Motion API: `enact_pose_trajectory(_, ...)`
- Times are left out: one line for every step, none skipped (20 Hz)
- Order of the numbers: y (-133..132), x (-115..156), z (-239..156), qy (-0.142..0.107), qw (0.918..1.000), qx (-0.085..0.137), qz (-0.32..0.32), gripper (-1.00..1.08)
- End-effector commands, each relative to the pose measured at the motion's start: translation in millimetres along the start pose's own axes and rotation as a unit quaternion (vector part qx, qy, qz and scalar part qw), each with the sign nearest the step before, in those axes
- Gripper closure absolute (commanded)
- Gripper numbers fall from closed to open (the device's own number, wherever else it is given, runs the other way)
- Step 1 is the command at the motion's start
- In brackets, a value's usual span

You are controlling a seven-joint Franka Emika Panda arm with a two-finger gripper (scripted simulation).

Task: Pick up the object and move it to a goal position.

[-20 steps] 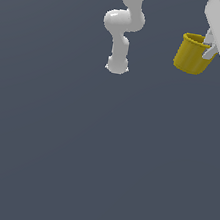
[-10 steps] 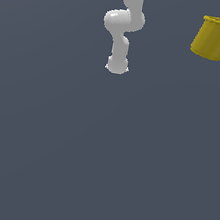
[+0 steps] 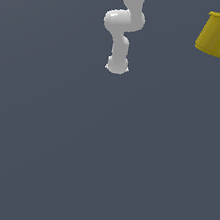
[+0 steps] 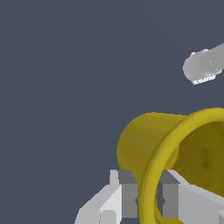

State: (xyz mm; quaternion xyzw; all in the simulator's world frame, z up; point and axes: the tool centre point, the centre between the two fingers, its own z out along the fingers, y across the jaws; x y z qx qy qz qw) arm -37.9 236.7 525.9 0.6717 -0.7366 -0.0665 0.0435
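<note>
Gripper [image 4: 148, 203] clamped across the cup [image 3: 219, 35] rim, one finger inside, so I carry it aloft; goal probably off-frame.

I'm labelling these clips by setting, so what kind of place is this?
Most likely a bare simulated test scene, not a real room: a flat, featureless grey floor, a plain white robot arm, and a single yellow cup clamped by its rim in the gripper.
</note>
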Motion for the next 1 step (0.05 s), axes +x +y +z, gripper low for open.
enact_pose_trajectory(0.0, 0.5, -1.3, -0.001, 1.0000, 0.001, 0.000, 1.08)
